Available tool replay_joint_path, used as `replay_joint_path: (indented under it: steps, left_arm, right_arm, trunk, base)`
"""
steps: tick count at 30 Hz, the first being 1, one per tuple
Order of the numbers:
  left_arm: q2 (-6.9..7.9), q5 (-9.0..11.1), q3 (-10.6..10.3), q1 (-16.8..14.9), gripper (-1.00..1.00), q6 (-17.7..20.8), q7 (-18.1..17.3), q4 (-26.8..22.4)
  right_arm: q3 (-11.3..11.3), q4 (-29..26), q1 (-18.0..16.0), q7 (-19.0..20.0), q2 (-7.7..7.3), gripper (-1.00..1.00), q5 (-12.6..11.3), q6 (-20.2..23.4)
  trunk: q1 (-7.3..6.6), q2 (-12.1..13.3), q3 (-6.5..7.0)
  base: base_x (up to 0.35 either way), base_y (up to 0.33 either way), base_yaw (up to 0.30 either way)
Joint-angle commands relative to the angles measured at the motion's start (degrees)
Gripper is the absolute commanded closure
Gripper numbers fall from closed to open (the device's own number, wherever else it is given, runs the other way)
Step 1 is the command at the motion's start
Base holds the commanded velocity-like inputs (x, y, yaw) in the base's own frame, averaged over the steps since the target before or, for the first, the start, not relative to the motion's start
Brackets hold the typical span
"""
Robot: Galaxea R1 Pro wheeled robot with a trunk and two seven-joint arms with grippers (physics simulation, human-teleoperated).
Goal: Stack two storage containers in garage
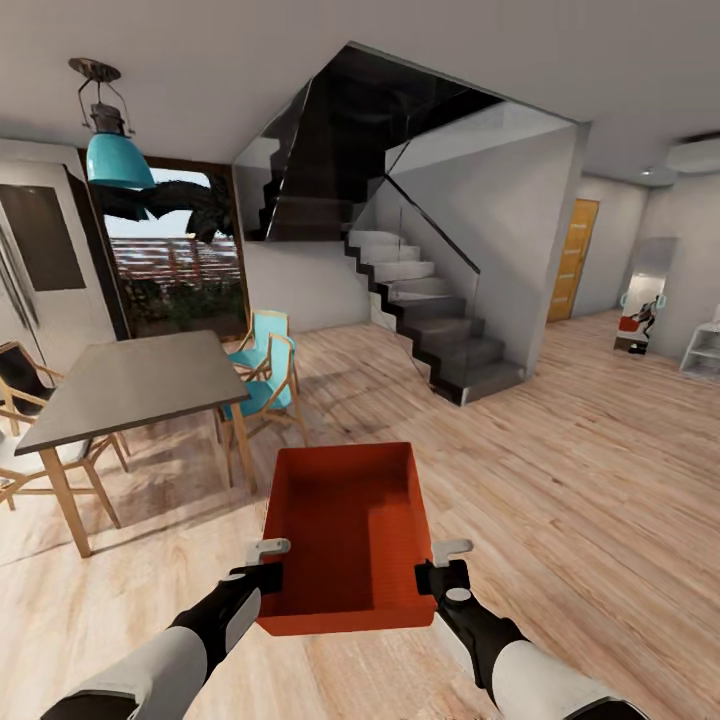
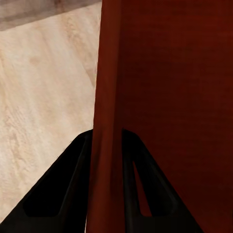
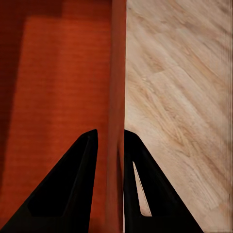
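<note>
One red-orange open-top storage container (image 1: pixel 345 535) hangs in front of me above the pale wood plank floor (image 1: pixel 560 470), empty inside. My left gripper (image 1: pixel 268 562) is shut on the container's left wall (image 2: pixel 106 121). On the opposite side, my right gripper (image 1: pixel 440 562) is shut on the right wall (image 3: pixel 116 97). In both wrist views the thin red wall runs between the two dark fingers (image 2: pixel 58 194) (image 3: pixel 63 194). The container is level and held by both arms near its closer end.
A grey dining table (image 1: pixel 130 385) with wooden chairs, two with teal seats (image 1: pixel 262 375), stands ahead on the left. A dark staircase with a glass rail (image 1: pixel 430 310) rises ahead. An orange door (image 1: pixel 573 258) and a mirror (image 1: pixel 643 300) are at the far right.
</note>
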Motion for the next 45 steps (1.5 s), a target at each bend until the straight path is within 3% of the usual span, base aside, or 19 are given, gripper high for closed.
replay_joint_path:
  steps: [1, 2, 16, 26, 45]
  left_arm:
    - [0.05, 0.25, 0.06, -0.05, 1.0, 0.35, 0.52, -0.29]
    - [0.05, -3.17, 2.95, -0.05, 1.0, 0.33, 0.52, -0.34]
    - [0.05, -3.5, 2.83, -0.05, 1.0, 0.18, 0.6, -0.43]
    - [0.02, -3.35, 2.85, -0.05, 1.0, -3.15, 0.68, 0.19]
    - [-0.04, -3.59, 2.32, -0.05, 1.0, -2.53, 0.61, 0.37]
  right_arm:
    - [0.78, 0.43, -0.05, -0.61, -0.34, 1.0, -0.8, -0.36]
    - [1.22, 1.3, -0.05, -0.79, -0.45, 1.0, -6.73, -0.36]
    - [1.17, 1.6, -0.05, -0.77, -0.43, 1.0, -6.81, -0.38]
    - [1.22, 1.65, -0.05, -0.71, -0.54, 1.0, -10.0, -0.33]
    - [1.24, 1.73, -0.05, -0.71, -0.54, 1.0, -10.24, -0.36]
  trunk:
    - [0.0, -0.04, -0.06]
    - [0.0, -0.04, -0.06]
    - [0.0, -0.04, -0.06]
    - [0.0, -0.04, -0.06]
    - [0.0, -0.04, -0.06]
  base:
    - [0.0, 0.0, -0.285]
    - [0.0, 0.0, -0.285]
    - [0.0, 0.0, -0.285]
    - [0.019, 0.0, -0.285]
    - [0.298, 0.0, -0.285]
